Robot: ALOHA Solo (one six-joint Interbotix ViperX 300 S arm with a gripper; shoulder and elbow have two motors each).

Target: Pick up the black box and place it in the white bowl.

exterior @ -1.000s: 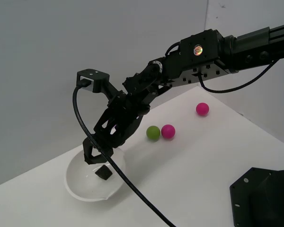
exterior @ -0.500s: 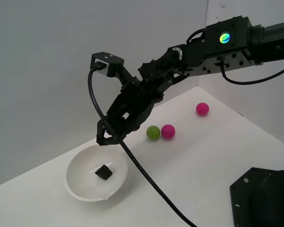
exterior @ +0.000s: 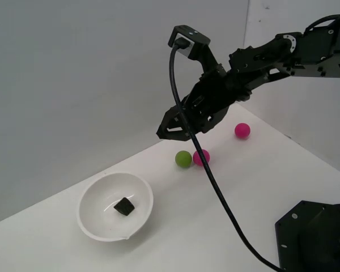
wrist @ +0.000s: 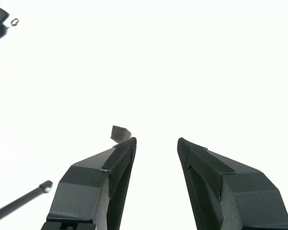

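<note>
Gripper (exterior: pixel 169 129) hangs in the air with its jaws apart and nothing between them, up beside the green ball (exterior: pixel 183 159). Black box (exterior: pixel 124 206) lies inside the white bowl (exterior: pixel 90 218), well apart on the table (exterior: pixel 238 187).

No readable text in either view.
Nothing on the arm, bowl, balls or table is showing letters, numbers, labels or brand marks.
</note>
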